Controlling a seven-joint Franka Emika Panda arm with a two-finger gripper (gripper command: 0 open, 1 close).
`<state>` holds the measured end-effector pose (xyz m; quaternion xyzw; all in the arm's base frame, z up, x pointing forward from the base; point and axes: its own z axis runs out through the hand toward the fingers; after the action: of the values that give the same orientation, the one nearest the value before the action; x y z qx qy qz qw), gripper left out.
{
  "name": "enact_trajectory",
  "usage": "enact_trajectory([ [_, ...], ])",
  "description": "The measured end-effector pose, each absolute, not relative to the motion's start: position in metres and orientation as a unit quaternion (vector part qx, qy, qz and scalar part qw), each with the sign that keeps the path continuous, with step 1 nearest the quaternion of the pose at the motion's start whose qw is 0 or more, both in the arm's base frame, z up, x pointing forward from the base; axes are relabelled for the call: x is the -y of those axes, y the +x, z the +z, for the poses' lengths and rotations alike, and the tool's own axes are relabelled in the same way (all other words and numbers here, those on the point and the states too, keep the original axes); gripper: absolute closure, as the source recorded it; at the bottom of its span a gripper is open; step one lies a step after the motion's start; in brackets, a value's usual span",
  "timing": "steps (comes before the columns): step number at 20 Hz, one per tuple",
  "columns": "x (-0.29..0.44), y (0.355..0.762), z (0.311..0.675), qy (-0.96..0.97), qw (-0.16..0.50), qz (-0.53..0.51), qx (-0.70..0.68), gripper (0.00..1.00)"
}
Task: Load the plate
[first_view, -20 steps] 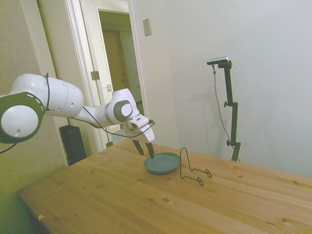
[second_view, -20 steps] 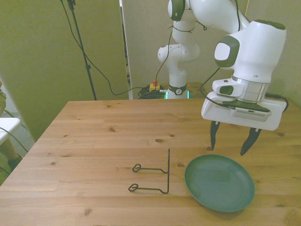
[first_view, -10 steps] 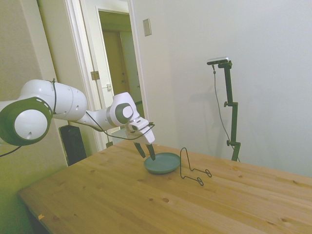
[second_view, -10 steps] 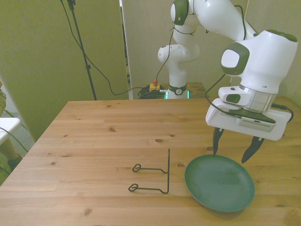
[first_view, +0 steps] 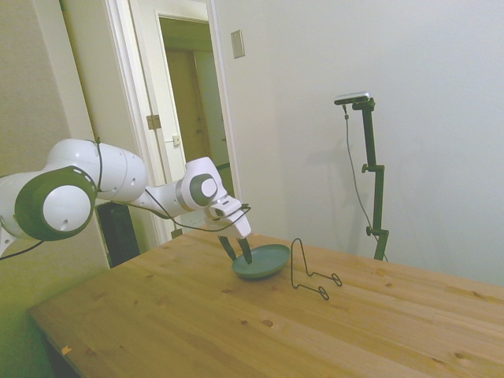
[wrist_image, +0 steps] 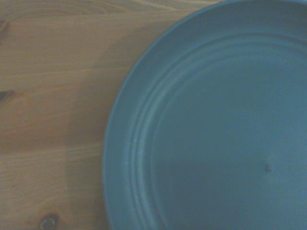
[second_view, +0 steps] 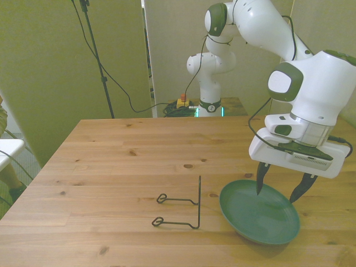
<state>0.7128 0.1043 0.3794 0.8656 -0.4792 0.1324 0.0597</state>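
Pale walls and an open doorway stand behind the knotty pine worktop (second_view: 111, 161), whose planks run across the front view. On it, toward the front view's right and near the front edge, sits the round, shallow, matte teal plate (second_view: 250, 219) with a low raised rim. In the side view the plate (first_view: 264, 264) appears tipped slightly, one side of its rim lifted off the wood. The white arm's claw (second_view: 281, 189) hangs over the plate's far side with its two dark fingers (second_view: 260, 179) spread apart, grasping nothing; one fingertip points down inside the rim, the other over the rim on the front view's right. A fingertip is pressing on the plate. The thin black wire stand (second_view: 181, 208) rests just beside the plate, on the front view's left. Close up, the wrist view shows the plate's ringed inner surface (wrist_image: 216, 134) against bare wood.
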Motion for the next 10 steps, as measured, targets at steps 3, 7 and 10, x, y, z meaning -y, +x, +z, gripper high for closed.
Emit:
enact_trajectory([
  [3, -0.1090, 0.7137, 0.3848, 0.866, 0.059, 0.134, 0.478, 0.00],
  [7, -0.1111, 0.7144, 0.3869, 0.866, 0.060, 0.135, 0.478, 0.00],
  [10, -0.1093, 0.7151, 0.3816, 0.866, 0.063, 0.132, 0.479, 0.00],
])
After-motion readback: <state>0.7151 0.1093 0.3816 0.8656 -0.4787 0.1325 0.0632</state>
